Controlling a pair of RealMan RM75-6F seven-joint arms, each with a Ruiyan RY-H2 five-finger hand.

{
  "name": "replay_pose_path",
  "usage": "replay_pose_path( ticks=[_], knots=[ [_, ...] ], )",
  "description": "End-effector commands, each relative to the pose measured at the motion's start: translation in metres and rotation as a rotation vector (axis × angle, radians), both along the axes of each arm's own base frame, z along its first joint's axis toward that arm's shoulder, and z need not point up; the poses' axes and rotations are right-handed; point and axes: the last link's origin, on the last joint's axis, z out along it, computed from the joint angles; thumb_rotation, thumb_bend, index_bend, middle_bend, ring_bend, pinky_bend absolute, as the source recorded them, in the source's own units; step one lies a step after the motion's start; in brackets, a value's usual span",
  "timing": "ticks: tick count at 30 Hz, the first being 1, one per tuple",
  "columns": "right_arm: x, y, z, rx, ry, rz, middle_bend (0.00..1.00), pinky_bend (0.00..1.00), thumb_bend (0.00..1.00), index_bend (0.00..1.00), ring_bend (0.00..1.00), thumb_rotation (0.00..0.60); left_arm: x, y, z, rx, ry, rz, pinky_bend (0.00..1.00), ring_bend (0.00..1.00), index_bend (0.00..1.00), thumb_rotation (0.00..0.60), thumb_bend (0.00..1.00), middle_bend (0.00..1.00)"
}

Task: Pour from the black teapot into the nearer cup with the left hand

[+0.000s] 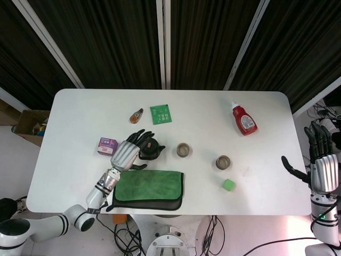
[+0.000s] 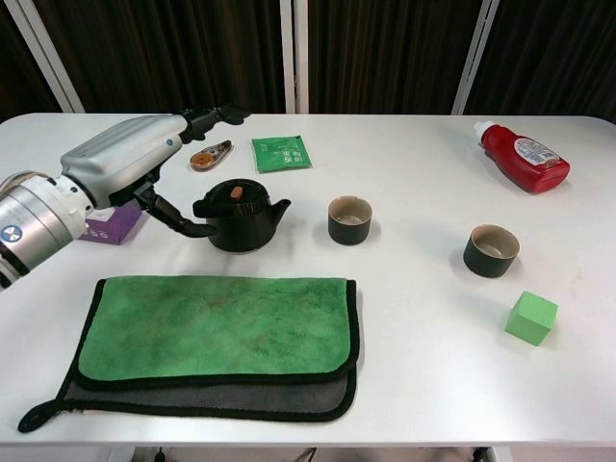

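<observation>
Chest view shows the silver-backed, black-fingered left hand [image 2: 144, 178] poised at the handle side of the squat black ceramic teapot [image 2: 241, 216], fingers spread apart above the lid and thumb reaching low beside the body; nothing is gripped yet, and I cannot tell whether the thumb tip touches the pot; the splay looks like preparation to wrap the pot from its handle side, leaving the spout free toward the cups. Taking the teapot as landmark: it stands upright on the white table [image 2: 414, 385], spout pointing toward the dark glazed cup with pale interior [image 2: 350, 219] just beyond its spout; a second similar dark cup [image 2: 492, 250] sits further out on the same side and closer to the robot, so judging which cup counts as nearer needs care. A green microfibre cloth over a grey one [image 2: 217, 332] lies on the robot's side of the teapot, probably to catch drips. A purple carton [image 2: 114, 223] sits on the pot's handle side, partly hidden by the left hand; a green sachet [image 2: 282, 153] lies beyond the pot. The right hand [image 1: 322, 162] hangs well away, just past the right table edge, fingers extended and holding nothing, presumably parked clear of the pour.
</observation>
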Motion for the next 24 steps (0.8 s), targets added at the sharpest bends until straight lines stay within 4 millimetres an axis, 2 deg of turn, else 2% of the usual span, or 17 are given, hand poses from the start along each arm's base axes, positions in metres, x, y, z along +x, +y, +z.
replay_pose_path(
  ticks=[1,8,13,17,24],
  knots=[
    [-0.002,0.000,-0.001,0.003,-0.001,-0.007,0.00,0.00,0.23,0.00,0.00,0.600,0.002,0.003,-0.005,-0.011,0.003,0.011,0.16,0.03,0.03,0.600,0.01,0.07],
    [-0.005,0.000,0.001,0.003,-0.001,-0.011,0.00,0.00,0.23,0.00,0.00,0.600,0.005,0.011,-0.015,-0.009,0.020,0.025,0.16,0.03,0.03,0.600,0.01,0.07],
    [-0.008,0.000,0.001,0.006,0.001,-0.015,0.00,0.00,0.23,0.00,0.00,0.600,0.008,0.018,-0.015,0.000,0.023,0.033,0.16,0.03,0.03,0.600,0.03,0.07],
    [-0.009,0.000,0.003,0.000,-0.002,-0.018,0.00,0.00,0.23,0.00,0.00,0.600,0.011,0.021,-0.010,0.010,0.023,0.026,0.16,0.03,0.03,0.600,0.10,0.07],
    [-0.009,0.000,0.001,0.006,-0.003,-0.018,0.00,0.00,0.23,0.00,0.00,0.600,0.015,0.036,0.008,0.024,0.059,0.012,0.16,0.03,0.03,0.600,0.11,0.07]
  ],
)
